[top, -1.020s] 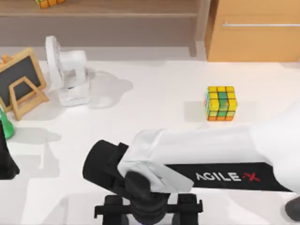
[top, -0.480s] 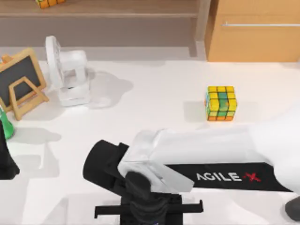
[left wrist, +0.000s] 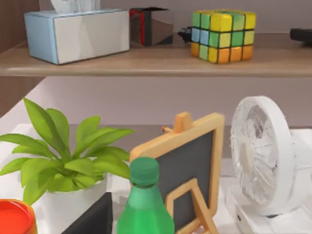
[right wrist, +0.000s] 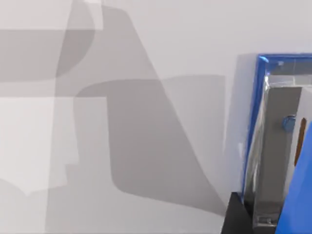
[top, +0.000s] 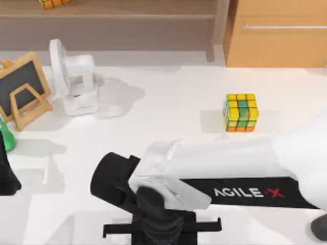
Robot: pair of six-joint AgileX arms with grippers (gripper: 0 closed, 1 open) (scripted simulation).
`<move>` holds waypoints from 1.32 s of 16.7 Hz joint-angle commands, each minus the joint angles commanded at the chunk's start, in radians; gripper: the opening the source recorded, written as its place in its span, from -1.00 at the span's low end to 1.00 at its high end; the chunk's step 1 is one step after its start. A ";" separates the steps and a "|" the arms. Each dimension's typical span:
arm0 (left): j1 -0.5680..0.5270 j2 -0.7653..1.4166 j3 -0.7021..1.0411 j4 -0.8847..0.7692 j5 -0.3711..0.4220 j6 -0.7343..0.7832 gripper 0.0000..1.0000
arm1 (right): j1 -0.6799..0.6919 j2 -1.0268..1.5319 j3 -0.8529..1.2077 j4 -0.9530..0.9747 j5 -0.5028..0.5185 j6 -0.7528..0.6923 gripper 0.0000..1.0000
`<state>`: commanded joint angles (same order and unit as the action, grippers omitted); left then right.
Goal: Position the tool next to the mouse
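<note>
Our right tool (top: 161,227) hangs over the surface (top: 168,102), bottom centre of the top view. We can't tell if it's open or closed. Left arm (top: 6,176) sits at the left edge.

White-shelled right arm (top: 230,161); black wrist; black band lettered AGILE-X, red X.

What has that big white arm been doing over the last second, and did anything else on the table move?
The right arm barely moved; the black parts of its pincer, spread wide a second ago, have drawn in against the wrist. The colourful cube, fan and little chalkboard stayed put.
</note>
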<state>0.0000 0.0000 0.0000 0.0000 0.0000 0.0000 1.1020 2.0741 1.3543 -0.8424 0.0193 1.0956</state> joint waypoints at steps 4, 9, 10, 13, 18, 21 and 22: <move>0.000 0.000 0.000 0.000 0.000 0.000 1.00 | 0.000 -0.030 0.038 -0.070 0.000 0.000 -1.00; 0.000 0.000 0.000 0.000 0.000 0.000 1.00 | -0.001 -0.046 0.055 -0.102 0.000 -0.001 -1.00; 0.000 0.000 0.000 0.000 0.000 0.000 1.00 | 0.000 -0.042 0.053 -0.099 -0.001 0.000 -1.00; 0.000 0.000 0.000 0.000 0.000 0.000 1.00 | -0.033 -0.073 0.066 -0.093 -0.013 -0.035 -1.00; 0.000 0.000 0.000 0.000 0.000 0.000 1.00 | -0.275 -0.194 0.083 -0.084 -0.062 -0.265 -1.00; 0.000 0.000 0.000 0.000 0.000 0.000 1.00 | -0.499 -0.228 0.068 -0.103 -0.065 -0.479 -1.00; 0.000 0.000 0.000 0.000 0.000 0.000 1.00 | -0.576 -0.227 0.056 -0.111 -0.060 -0.552 -1.00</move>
<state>0.0000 0.0000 0.0000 0.0000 0.0000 0.0000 0.5263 1.8468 1.4107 -0.9538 -0.0404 0.5441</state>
